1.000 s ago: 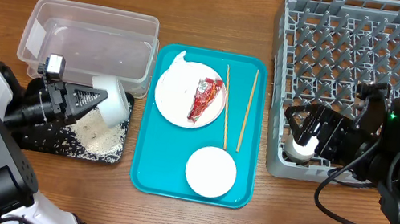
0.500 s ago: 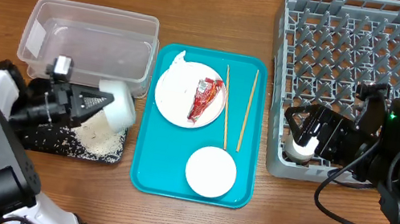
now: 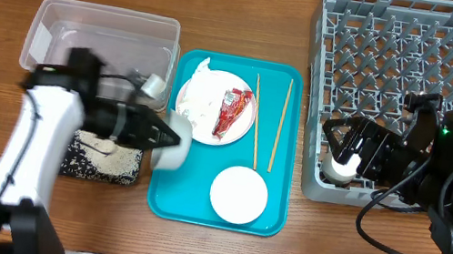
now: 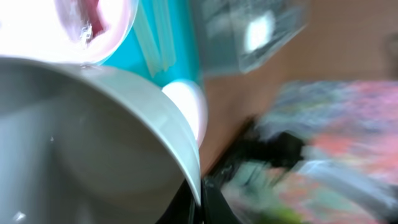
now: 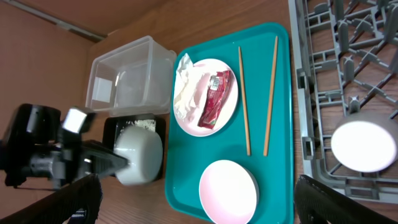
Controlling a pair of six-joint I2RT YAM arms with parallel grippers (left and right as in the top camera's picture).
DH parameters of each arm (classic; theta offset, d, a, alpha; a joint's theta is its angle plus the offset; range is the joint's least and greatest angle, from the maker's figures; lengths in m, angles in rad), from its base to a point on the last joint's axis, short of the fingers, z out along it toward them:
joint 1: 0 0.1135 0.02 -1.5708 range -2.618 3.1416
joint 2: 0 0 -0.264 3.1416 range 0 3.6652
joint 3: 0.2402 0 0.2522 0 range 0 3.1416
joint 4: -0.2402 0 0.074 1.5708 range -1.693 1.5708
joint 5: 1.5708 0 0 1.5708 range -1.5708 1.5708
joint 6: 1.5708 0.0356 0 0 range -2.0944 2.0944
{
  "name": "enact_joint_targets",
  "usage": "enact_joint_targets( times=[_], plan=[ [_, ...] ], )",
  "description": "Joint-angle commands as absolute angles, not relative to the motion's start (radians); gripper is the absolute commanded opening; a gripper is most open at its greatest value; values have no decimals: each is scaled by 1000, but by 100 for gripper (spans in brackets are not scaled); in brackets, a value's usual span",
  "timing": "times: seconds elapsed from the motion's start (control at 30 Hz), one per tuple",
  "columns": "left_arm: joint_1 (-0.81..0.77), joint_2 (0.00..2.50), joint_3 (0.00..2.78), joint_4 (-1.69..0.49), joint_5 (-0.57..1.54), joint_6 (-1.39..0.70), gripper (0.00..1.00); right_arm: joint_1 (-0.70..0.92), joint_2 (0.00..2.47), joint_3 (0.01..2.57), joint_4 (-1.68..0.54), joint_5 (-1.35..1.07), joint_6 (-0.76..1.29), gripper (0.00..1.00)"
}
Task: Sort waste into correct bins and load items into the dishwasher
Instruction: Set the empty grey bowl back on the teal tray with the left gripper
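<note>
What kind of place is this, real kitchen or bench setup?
Probably a lab tabletop mock-up of dish clearing, not a real kitchen: a square grey plastic dish rack sits directly on the wooden table, beside a teal serving tray holding a used round white plate.

1. A teal tray (image 5: 180, 165) is seen on the worktop (image 5: 186, 25), carrying a white plate (image 5: 229, 107) on which a crumpled tissue (image 5: 186, 87) and a red wrapper (image 5: 214, 99) lie.
2. Two chopsticks (image 5: 244, 102) (image 5: 270, 96) are laid right of the plate, and a pale bowl (image 5: 228, 191) is set below it.
3. A second bowl (image 5: 140, 155) is gripped by the left gripper (image 5: 121, 163) over the teal tray's left edge, below the clear tub (image 5: 99, 68).
4. A white cup (image 5: 365, 146) is seen in the grey rack (image 5: 323, 68).
5. The right gripper (image 5: 198, 183) is seen with jaws wide apart.
</note>
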State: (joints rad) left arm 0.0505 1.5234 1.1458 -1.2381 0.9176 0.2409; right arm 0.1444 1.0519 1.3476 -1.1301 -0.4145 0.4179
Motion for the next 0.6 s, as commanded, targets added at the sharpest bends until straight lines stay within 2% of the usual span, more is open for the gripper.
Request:
enact_joint_targets(
  times=[0.0, 0.13, 0.23, 0.33, 0.47, 0.53, 0.57],
  plan=[
    [-141, 1452, 1153, -1198, 407, -256, 4, 142, 1049, 1359, -1128, -421, 413, 100],
    [-445, 1464, 1123, -1116, 57, -513, 4, 142, 1049, 1359, -1127, -421, 413, 100],
    [-588, 1504, 1095, -1066, -101, -648, 4, 142, 1049, 1359, -1128, -421, 412, 100],
    [-668, 1556, 1093, -1017, -137, -701, 4, 142, 1049, 1359, -1131, -421, 412, 100],
    [-691, 1576, 1095, -997, -107, -712, 4, 142, 1049, 1359, -1132, -421, 412, 100],
    [-685, 1574, 1116, -1011, -91, -711, 14, 142, 1050, 1359, -1131, -420, 412, 100],
    [-680, 1574, 1140, -1031, -91, -710, 24, 142, 1050, 1359, -1131, -420, 412, 100]
  ],
)
